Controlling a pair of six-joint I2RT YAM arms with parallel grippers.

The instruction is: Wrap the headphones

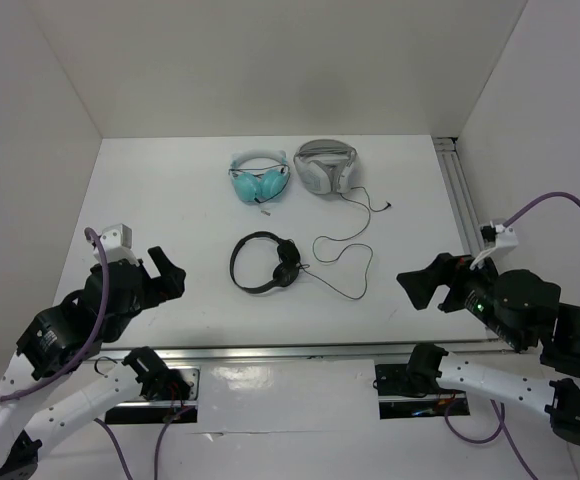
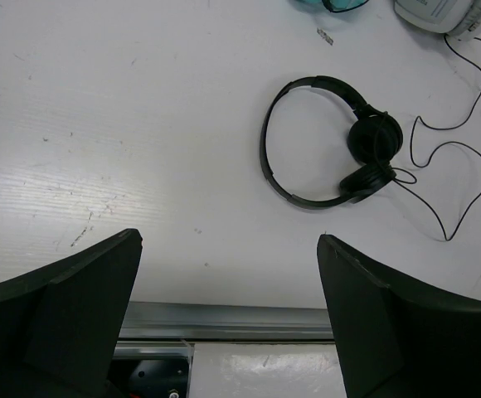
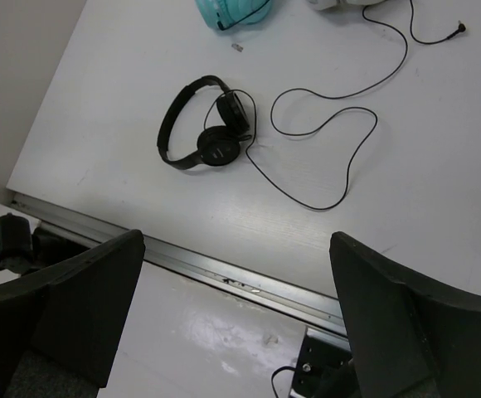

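**Task item.** The black headphones point(image 1: 265, 263) lie flat on the white table point(image 1: 150, 200), near the middle and closer to the near edge than to the back wall. The headband forms an open ring to the left. The 2 ear pads point(image 2: 375, 137) sit together at the ring's right side, touching or almost touching each other. The thin black cable point(image 1: 355, 255) leaves the pads to the right and lies loose on the table in wide, open loops. It is not wound around the headband. It then runs back toward the white-and-grey headphones point(image 1: 325, 167), where its course cannot be followed with certainty. A small plug point(image 1: 388, 208) lies just right of that point.

**Other items.** The teal headphones point(image 1: 258, 180) rest beside the white-and-grey set along the far part of the table, well apart from the black pair.

**Left gripper** point(image 1: 173, 272). Jaws spread wide and holding nothing. It hangs above the table's near-left area, left of the headband and clear of it.

**Right gripper** point(image 1: 410, 288). Jaws spread wide and holding nothing. It hangs at the near-right, beyond the cable's outermost loop and not touching it.

**Edge.** A metal rail point(image 1: 300, 350) runs along the table's near edge, in front of both arms' bases.
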